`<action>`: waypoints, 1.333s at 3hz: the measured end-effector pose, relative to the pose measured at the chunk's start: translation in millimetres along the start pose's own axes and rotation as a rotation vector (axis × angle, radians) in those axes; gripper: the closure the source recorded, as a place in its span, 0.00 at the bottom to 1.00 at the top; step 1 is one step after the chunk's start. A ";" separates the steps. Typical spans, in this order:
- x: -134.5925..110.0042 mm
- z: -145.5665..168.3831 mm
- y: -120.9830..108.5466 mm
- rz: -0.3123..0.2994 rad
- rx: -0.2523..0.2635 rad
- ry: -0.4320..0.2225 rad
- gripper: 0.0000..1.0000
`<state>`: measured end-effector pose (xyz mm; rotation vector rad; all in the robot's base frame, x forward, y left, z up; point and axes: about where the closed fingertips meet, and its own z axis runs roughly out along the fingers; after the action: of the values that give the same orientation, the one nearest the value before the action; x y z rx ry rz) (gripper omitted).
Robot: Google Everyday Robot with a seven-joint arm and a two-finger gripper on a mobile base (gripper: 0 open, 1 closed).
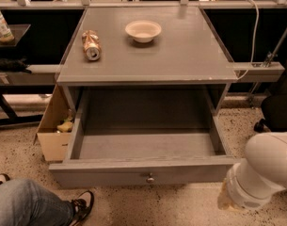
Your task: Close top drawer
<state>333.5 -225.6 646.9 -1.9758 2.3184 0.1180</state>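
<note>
Closest in, somebody's jeans leg [25, 204] and shoe [82, 206] are sitting at lower left, just off the left corner of the drawer front, so that side is looking cramped. At lower right the robot's white arm [267, 171] is hanging low over the floor, with the pincer [224, 200] pointing nearly straight down by the right front corner of the top drawer [110, 175]. It's near but apart from it. I honestly can't tell how far open the pincer is or whether it's holding anything.

The drawer is sticking all the way out with its knob [150, 178] facing us. My guess is the arm is staying low so it can get in front of that flat face and shove. Floor between shoe and arm is looking open.

Nothing is sitting inside the drawer box, so the slide back should be going freely. A cardboard box [51, 126] is standing just beside the left wall; can't tell if it's touching.

Further back, a can [91, 45] lying on its side and a bowl [143, 30] are resting on the table [180, 55], well away from its front edge.
</note>
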 end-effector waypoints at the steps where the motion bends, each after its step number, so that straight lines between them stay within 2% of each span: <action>1: -17.0 18.2 -8.2 -0.075 -0.014 -0.025 1.00; 2: -36.2 34.5 -22.8 -0.129 -0.008 -0.089 1.00; 3: -55.9 36.6 -41.7 -0.162 0.021 -0.149 1.00; 4: -67.9 34.3 -61.7 -0.158 0.047 -0.196 1.00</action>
<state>405.8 -164.8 621.1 -2.0152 2.0204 0.2313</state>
